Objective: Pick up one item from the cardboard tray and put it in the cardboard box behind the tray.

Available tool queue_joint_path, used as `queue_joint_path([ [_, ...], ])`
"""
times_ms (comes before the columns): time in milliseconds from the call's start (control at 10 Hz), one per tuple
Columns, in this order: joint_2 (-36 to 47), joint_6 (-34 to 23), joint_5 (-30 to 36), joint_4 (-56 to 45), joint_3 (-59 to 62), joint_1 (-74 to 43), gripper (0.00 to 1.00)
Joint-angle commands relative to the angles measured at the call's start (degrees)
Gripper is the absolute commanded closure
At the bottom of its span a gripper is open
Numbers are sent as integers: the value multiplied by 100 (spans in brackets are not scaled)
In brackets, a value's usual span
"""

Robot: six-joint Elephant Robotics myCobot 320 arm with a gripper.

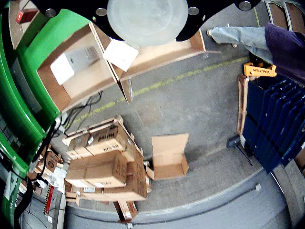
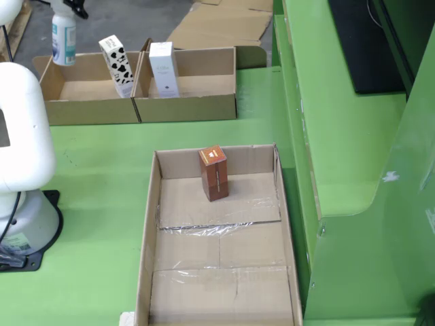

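**Gripper nowhere near the tray yet – one carton waiting**

Going left to right in the fixed view: we've got the white robot base (image 2: 20, 156) at the left edge of the green desk (image 2: 95, 176). Behind it sit two cardboard boxes side by side. The left box (image 2: 81, 102) has a spray bottle (image 2: 63, 37) hanging above it in the gripper and a black-and-white spotted carton (image 2: 115, 66) standing at its right end. The right box (image 2: 197, 98) holds a white carton (image 2: 164, 69) upright near its left wall. In front, middle of the frame, is the long cardboard tray (image 2: 153, 224), and the only item in it is a small brown carton (image 2: 214, 174) standing upright near the far end, apart from every wall.

The other camera rides on the arm and is pointing off at the warehouse floor – stacked shipping boxes (image 1: 102, 167), a blue rack (image 1: 276, 124), someone's leg (image 1: 238, 36) at top right. A round pale disc (image 1: 147, 14) fills the top of that view, and we can see the gripper's black jaws on either side of it, holding the spray bottle.

What could go wrong, in our guess: the brown carton is tall and narrow, so an off-centre approach could tip it over. The tray floor has glossy tape (image 2: 204, 227) too, so a nudge might slide it.
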Motion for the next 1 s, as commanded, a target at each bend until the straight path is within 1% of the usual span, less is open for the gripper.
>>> queue_joint_path([
  [0,45,106,39,-1585,149,0,100],
  [300,-193,151,189,-1640,149,-64,100],
  [400,-386,78,210,-1317,149,-77,100],
  [500,-386,78,210,-1317,149,-77,100],
  [700,-793,-177,7,-333,149,13,100],
  [800,-1008,-321,-215,322,149,67,100],
  [900,-1293,-485,-561,1225,149,157,100],
])
